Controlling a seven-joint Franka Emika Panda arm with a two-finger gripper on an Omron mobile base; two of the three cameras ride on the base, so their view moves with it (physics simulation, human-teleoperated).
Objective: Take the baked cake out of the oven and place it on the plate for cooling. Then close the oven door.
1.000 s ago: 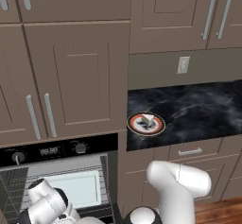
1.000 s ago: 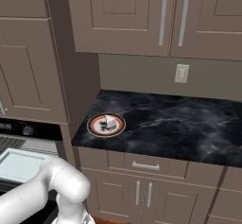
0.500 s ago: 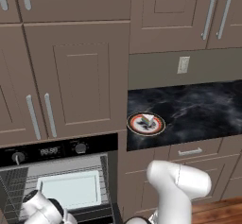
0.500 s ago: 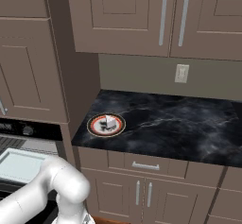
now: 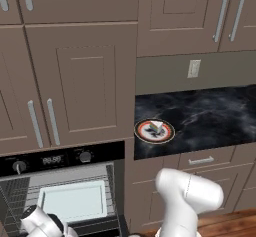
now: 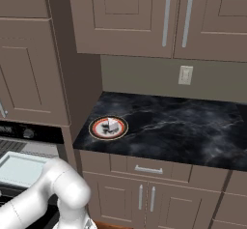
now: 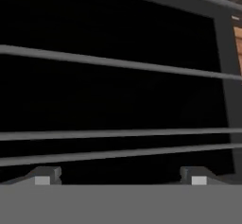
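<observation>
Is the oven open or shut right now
Open. In the left base view the oven shows its light grey racked interior and a pale tray inside, with no glass door across the front.

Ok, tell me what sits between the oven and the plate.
In the left base view, a brown cabinet panel separates the oven from the plate.
</observation>
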